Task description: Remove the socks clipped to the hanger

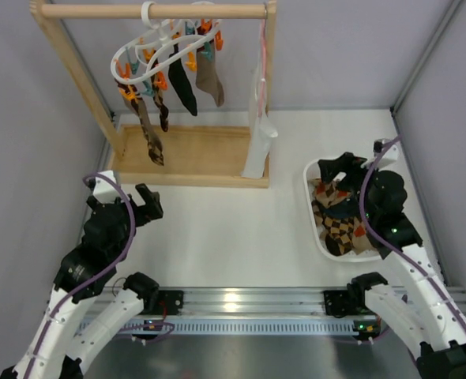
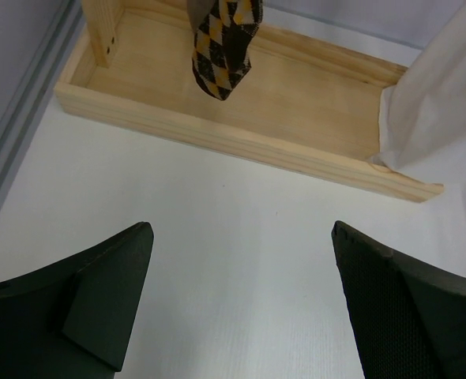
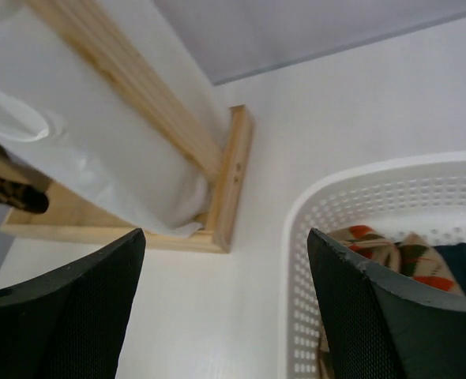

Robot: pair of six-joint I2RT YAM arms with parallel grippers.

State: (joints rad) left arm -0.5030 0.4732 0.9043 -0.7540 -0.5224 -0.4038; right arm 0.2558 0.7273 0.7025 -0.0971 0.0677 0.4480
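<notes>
The white ring hanger with orange and teal clips hangs from the wooden rail. Several socks hang clipped to it: two diamond-checked ones, a black one and a brown one. My left gripper is open and empty, high over the table in front of the frame's base. In the left wrist view a checked sock toe hangs ahead of it. My right gripper is open and empty over the far left part of the basket; the right wrist view shows nothing between its jaws.
A white perforated basket at the right holds several checked and dark socks; its rim shows in the right wrist view. The wooden rail frame has a tray base. A white cloth with pink strap hangs at its right post.
</notes>
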